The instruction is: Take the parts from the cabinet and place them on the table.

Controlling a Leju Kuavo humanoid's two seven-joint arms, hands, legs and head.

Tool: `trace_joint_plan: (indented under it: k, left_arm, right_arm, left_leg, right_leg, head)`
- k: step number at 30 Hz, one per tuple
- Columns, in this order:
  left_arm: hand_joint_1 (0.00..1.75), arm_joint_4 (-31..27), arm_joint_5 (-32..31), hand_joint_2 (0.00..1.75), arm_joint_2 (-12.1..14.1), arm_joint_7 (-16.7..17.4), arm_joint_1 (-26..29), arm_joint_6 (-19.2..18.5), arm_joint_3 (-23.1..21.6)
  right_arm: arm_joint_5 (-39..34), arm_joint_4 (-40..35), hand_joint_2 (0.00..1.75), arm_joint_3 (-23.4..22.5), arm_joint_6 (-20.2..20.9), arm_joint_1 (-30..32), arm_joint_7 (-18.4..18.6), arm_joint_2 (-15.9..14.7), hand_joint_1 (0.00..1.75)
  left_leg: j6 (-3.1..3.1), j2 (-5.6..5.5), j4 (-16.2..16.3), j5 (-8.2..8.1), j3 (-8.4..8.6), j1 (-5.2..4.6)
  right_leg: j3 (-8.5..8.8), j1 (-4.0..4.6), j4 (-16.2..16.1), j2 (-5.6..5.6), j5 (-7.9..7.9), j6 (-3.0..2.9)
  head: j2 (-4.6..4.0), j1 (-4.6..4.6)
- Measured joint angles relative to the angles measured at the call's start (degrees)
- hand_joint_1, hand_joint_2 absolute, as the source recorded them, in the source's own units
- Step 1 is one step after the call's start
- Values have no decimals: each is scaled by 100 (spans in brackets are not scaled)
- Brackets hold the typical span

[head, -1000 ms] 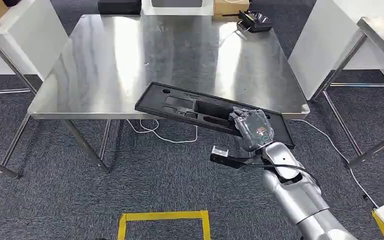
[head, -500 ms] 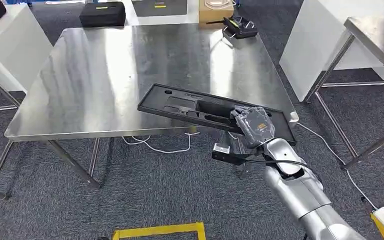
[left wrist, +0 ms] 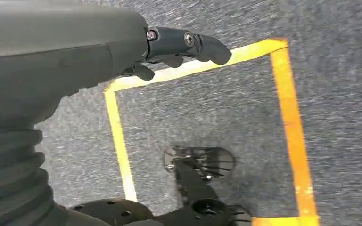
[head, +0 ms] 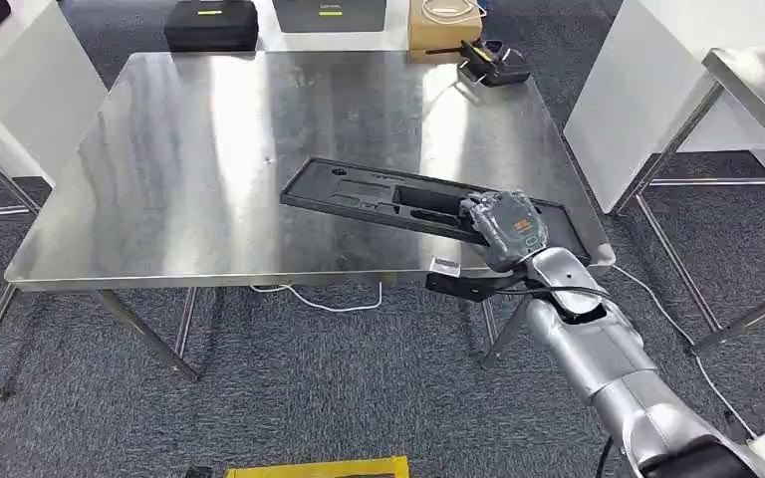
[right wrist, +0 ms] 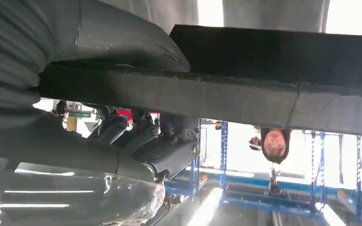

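Observation:
A long black moulded part with recesses lies flat over the near right area of the steel table. My right hand grips its right end, close to the table's right corner. Whether the part touches the tabletop I cannot tell. In the right wrist view the part's thick dark edge runs across, clamped between the thumb and the darker fingers. My left hand hangs over the carpet with its fingers stretched out and nothing in them.
Along the table's far edge sit a black case, a cardboard box and a black tool. White cabinets flank the table, and a second steel table stands at the right. Yellow floor tape lies below. A person stands far off.
The view has shifted closer to the table. The black part, earlier held in front of the table's near edge, now lies over the tabletop, still in my right hand.

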Motion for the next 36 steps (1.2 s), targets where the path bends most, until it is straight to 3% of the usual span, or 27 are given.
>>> trace_joint_plan:
  k: [1,4,5,6,7,9,10,11,12,14,15,16,17,19,20,22,23,24,26,27,28,29,31,32,33,34,36]
  left_arm:
    - [0,0,11,175,0,0,-20,0,2]
    - [0,-2,24,175,0,-11,-43,4,7]
    - [0,-20,24,175,11,-17,-45,15,9]
    - [0,-20,24,175,11,-35,-49,35,13]
    - [0,-20,24,175,7,-44,-50,44,20]
    - [0,-17,17,175,2,-50,-44,55,39]
    - [0,-17,17,175,2,-50,-29,63,46]
    - [0,-17,17,175,2,-50,-18,68,48]
    - [0,-17,17,175,4,-52,-8,72,52]
    - [0,-17,28,175,4,-52,8,103,77]
    - [0,-13,52,175,7,-50,24,105,111]
    - [0,-9,59,175,2,-57,16,109,129]
    - [0,-11,100,175,2,-70,1,120,149]
    - [0,-13,146,175,0,-94,-5,125,186]
    - [0,-22,160,175,-11,-98,-6,120,188]
    - [0,-22,164,175,-11,-105,-6,118,199]
    - [0,-24,164,175,-7,-107,-19,118,216]
    - [0,-24,166,175,-11,-109,-26,120,243]
    - [0,-22,175,175,-11,-114,-16,129,258]
    - [0,-22,184,175,-18,-116,-6,138,278]
    - [0,-22,195,175,-26,-118,1,140,289]
    - [0,-22,208,175,-31,-118,3,138,293]
    - [0,-11,219,175,-35,-129,16,140,317]
    - [0,-13,216,175,-37,-138,-3,155,328]
    - [0,-15,216,175,-42,-146,-16,172,330]
    - [0,-22,210,175,-42,-184,-26,184,332]
    - [0,-35,205,175,-42,-372,-65,192,332]
  right_arm:
    - [-2,126,175,11,0,-96,-2,63,171]
    - [0,363,175,28,-22,-250,-2,131,171]
    - [-11,417,175,26,-33,-294,2,166,171]
    - [-26,489,175,24,-61,-354,18,168,171]
    - [-57,602,175,24,-112,-423,22,205,171]
    - [-87,782,175,24,-168,-490,26,247,171]
    - [-88,860,175,24,-175,-488,22,253,171]
    - [-87,911,175,26,-175,-485,20,258,171]
    - [-87,996,175,26,-177,-485,15,264,171]
    - [-107,1073,175,26,-177,-504,2,301,171]
    - [-148,1150,175,24,-192,-505,-24,310,171]
    - [-179,1212,175,22,-223,-535,-61,334,171]
    - [-214,1239,175,13,-240,-540,-74,338,171]
    - [-221,1282,175,4,-273,-525,-83,352,171]
    - [-221,1291,175,2,-282,-515,-83,352,171]
    - [-225,1330,175,2,-339,-511,-83,358,171]
    - [-225,1344,175,2,-350,-505,-83,367,171]
    - [-225,1370,175,2,-352,-488,-83,365,171]
    - [-208,1411,175,2,-352,-421,-63,365,171]
    - [-199,1425,175,2,-352,-391,-59,365,171]
    - [-172,1433,175,2,-350,-383,-55,360,171]
    - [-162,1444,175,2,-341,-374,-59,356,171]
    - [-181,1488,175,2,-300,-329,-184,347,171]
    - [-181,1488,175,9,-230,-317,-349,373,171]
    - [-162,1479,175,6,-212,-317,-452,411,171]
    - [-138,1479,175,13,-210,-318,-542,446,171]
    - [-133,1453,175,28,-203,-331,-603,592,171]
  left_leg:
    - [-46,-1,-1,-89,35,-32]
    - [-151,24,-60,-167,111,2]
    - [-179,17,-56,-207,136,49]
    - [-205,35,189,-260,61,40]
    - [-230,35,590,-400,-167,47]
    - [-269,35,1558,-717,-832,52]
    - [-268,36,1851,-693,-1115,52]
    - [-262,36,1862,-530,-1248,51]
    - [-246,36,1594,-167,-1273,50]
    - [-183,38,520,755,-1022,44]
    - [-140,24,326,819,-930,28]
    - [-120,45,320,734,-824,-41]
    - [-56,61,123,568,-709,-49]
    - [18,51,58,478,-669,-63]
    - [61,29,-6,456,-536,-42]
    - [144,31,-44,362,-377,-30]
    - [162,24,-46,295,-323,-27]
    - [168,13,-46,221,-258,-23]
    - [155,-34,-46,64,-68,-24]
    - [139,-49,-46,-36,56,-22]
    - [121,-61,-46,-113,160,-14]
    - [96,-64,-46,-220,295,-5]
    - [38,-67,-30,-432,457,-31]
    - [-14,-83,-105,-537,490,-34]
    - [-48,-59,-194,-564,604,-27]
    - [-81,-37,-98,-473,679,-38]
    - [-114,10,108,-462,655,-16]
  right_leg:
    - [87,50,-24,19,-51,-104]
    - [86,84,-11,31,-152,-269]
    - [173,-16,-55,45,-176,-315]
    - [248,-1,-62,54,-228,-388]
    - [297,6,-62,54,-271,-444]
    - [406,30,-61,63,-395,-470]
    - [490,43,-61,68,-465,-468]
    - [566,52,-61,72,-529,-463]
    - [683,56,-61,83,-615,-450]
    - [929,58,-64,95,-800,-414]
    - [957,46,-100,93,-873,-389]
    - [996,118,-125,110,-914,-331]
    - [1050,92,-151,114,-940,-282]
    - [1097,122,-73,117,-874,-159]
    - [1038,151,68,107,-869,-132]
    - [584,116,787,99,-806,-159]
    - [252,98,1229,99,-852,-152]
    - [-77,88,1575,98,-1043,-199]
    - [-485,83,1769,96,-1331,-140]
    - [-536,80,1549,92,-1323,-90]
    - [-519,76,1249,85,-1209,-71]
    - [-468,68,768,57,-872,-11]
    - [-427,105,-20,-15,185,139]
    - [-287,128,25,-27,158,-47]
    - [-275,206,23,21,111,-148]
    - [-244,120,-20,25,74,-267]
    - [-9,80,-44,74,25,-387]
  head:
    - [0,-2]
    - [0,-44]
    - [0,-44]
    - [0,-75]
    - [0,-92]
    - [0,-92]
    - [0,-96]
    - [0,-90]
    - [0,-96]
    - [0,-94]
    - [0,-77]
    - [0,-74]
    - [0,-98]
    - [0,-98]
    - [0,-105]
    - [0,-83]
    - [0,-72]
    - [0,-72]
    - [0,-68]
    - [0,-68]
    - [0,-57]
    - [0,-59]
    - [0,-22]
    - [-2,-3]
    - [0,-35]
    - [0,-11]
    - [-2,-26]
